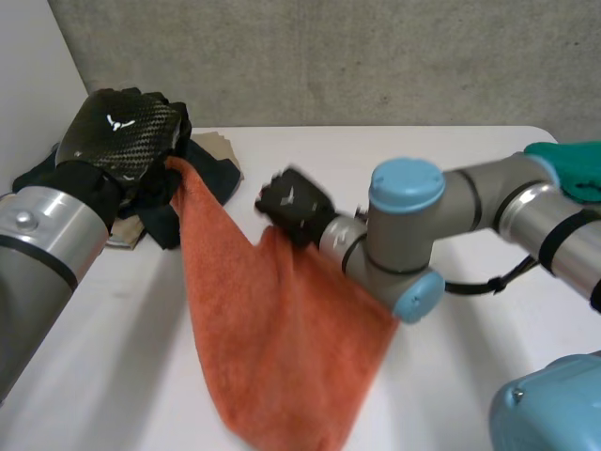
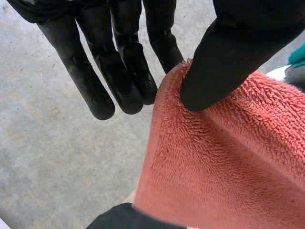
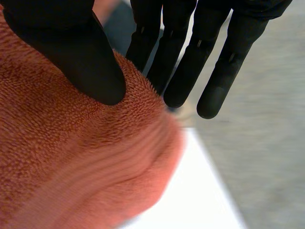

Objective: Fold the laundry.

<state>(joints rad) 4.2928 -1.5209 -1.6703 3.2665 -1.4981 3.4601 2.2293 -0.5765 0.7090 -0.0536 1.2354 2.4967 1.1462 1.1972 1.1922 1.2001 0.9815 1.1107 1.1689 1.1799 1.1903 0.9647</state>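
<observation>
Holds an orange towel (image 1: 282, 348) up over the white table (image 1: 470, 376), one hand at each end of its upper edge.

With the left hand (image 1: 122, 127), at 10 o'clock from the towel's middle in the head view, pinches the corner there. Seen from the left wrist, presses the thumb (image 2: 228, 62) onto the terry edge of the towel (image 2: 214, 162), against the nearest of the straight fingers (image 2: 121, 71).

With the right hand (image 1: 293, 205), at about 12 o'clock from the towel's middle, grasps the other end likewise. Seen from the right wrist, clamps the thumb (image 3: 76, 52) down on the towel (image 3: 66, 157), fingers (image 3: 190, 62) extended just behind its edge.

Lets the cloth sag between the two hands and hang to a rounded tip at 6 o'clock; cannot tell whether that tip touches the table. Crosses the towel's 3 o'clock side with the right arm's wrist (image 1: 404, 225).

Shares the table with a heap of dark clothes (image 1: 208, 177) and a beige piece (image 1: 218, 146) at 10 o'clock, just behind the left hand.
</observation>
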